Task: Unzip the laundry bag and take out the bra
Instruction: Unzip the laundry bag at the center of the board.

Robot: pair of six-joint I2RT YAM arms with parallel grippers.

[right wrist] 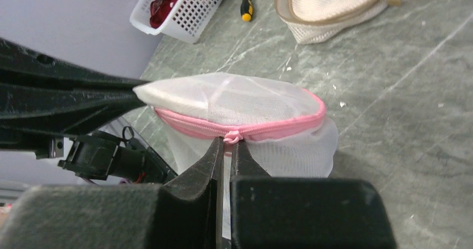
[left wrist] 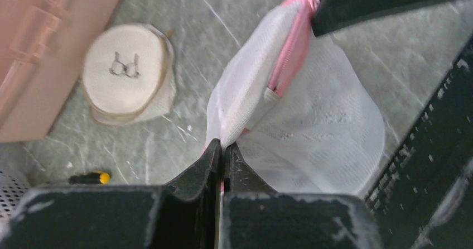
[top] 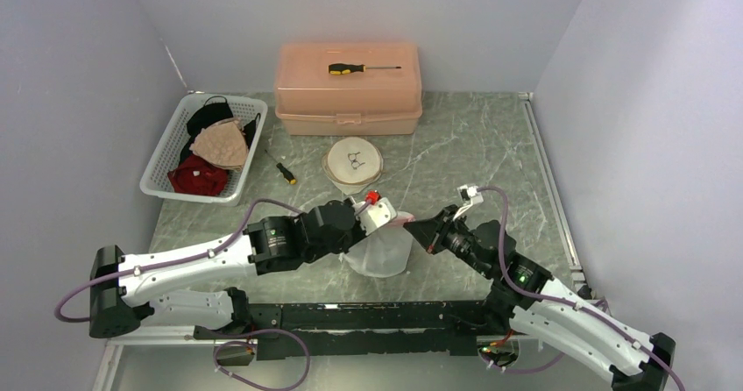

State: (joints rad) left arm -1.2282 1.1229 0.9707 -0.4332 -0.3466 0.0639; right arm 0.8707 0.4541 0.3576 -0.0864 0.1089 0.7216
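Hanging between my two grippers near the front middle of the table, the laundry bag [top: 382,249] is a white mesh pouch whose lower part sags toward the marble. I cannot tell whether its bottom touches. My left gripper [left wrist: 223,150] is pinched fully together on a fold of mesh at one end of the bag. My right gripper [right wrist: 227,147] is squeezed tight on the zipper pull [right wrist: 232,137]. The pink zipper [right wrist: 279,127] runs along the bag's upper edge, its long axis lying left to right from one gripper toward the other. I cannot tell how far it is undone, nor what the mesh holds.

Behind the bag lies a round mesh pouch [top: 353,161] with a bra sketch on its face. Beyond that, a pink lidded box [top: 349,102] sits by the back wall with a yellow-handled screwdriver [top: 363,68] on its lid. A white basket [top: 188,195] at back left holds a black garment [top: 208,115], a beige garment [top: 221,144] and a red garment [top: 198,177]. A small screwdriver [top: 286,173] lies between the basket and the round pouch. Bare tabletop [top: 491,145] stretches right of the bag to the right wall, and walls close the left, back and right edges.
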